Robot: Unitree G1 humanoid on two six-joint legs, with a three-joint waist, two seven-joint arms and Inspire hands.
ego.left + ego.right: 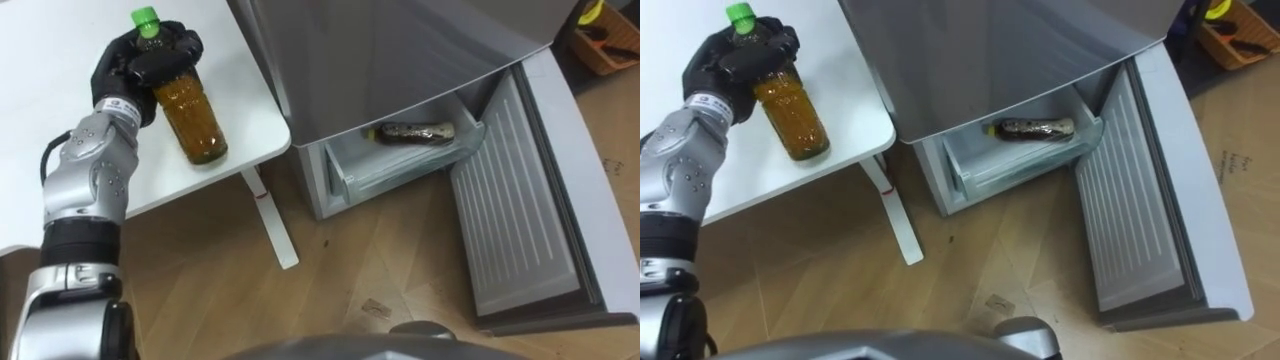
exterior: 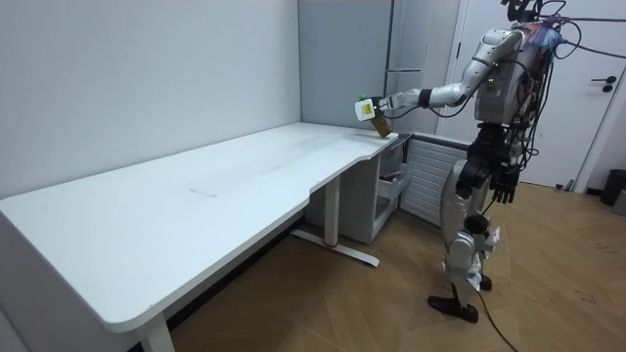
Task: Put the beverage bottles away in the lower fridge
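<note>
Pick-up step in hand: clasped the green-capped bottle (image 1: 195, 115) near its neck in the left robot hand (image 1: 140, 55), at the desk (image 1: 50, 150) corner. Next called for carrying rightward and down into the open fridge drawer (image 1: 400, 165), beside the second bottle (image 1: 415, 132).

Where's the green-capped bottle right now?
The bottle is upper left in the left eye view, in the left hand at the table's corner near the fridge.
</note>
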